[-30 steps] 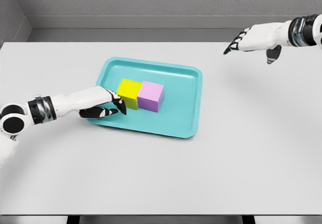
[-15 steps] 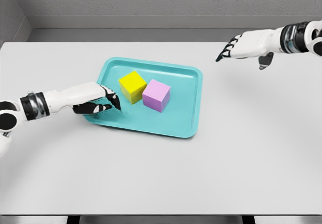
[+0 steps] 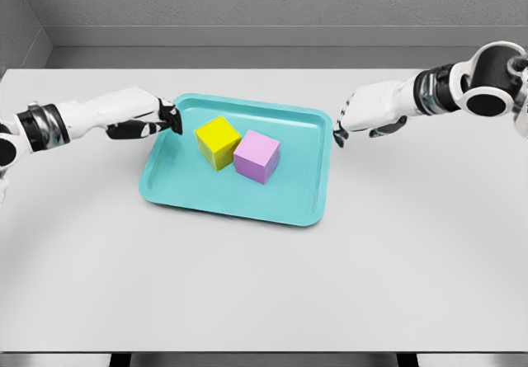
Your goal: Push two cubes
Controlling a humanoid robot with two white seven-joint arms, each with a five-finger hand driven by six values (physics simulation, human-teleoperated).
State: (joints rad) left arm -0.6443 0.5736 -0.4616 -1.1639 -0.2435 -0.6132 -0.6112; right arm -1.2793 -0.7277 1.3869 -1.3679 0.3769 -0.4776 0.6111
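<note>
1. Gray walls stand behind a big white table (image 3: 264, 284).
2. On the table sits a teal tray (image 3: 177, 187) with a raised rim.
3. Inside the tray are 2 cubes, and both are turned a little.
4. One is a yellow cube (image 3: 217, 143), in the left middle of the tray.
5. Next to it is a pink cube (image 3: 256, 156), on its right and a bit closer to the robot. The 2 cubes touch at 1 side.
6. From the left side comes the left hand (image 3: 147, 121). It is at the tray's far left corner, apart from the yellow cube. Its black fingers are curled in and hold nothing.
7. From the right side comes the right hand (image 3: 363, 116). It is just beside the tray's far right corner, well apart from the pink cube. Its fingers bend down loosely, a little apart, and hold nothing.
</note>
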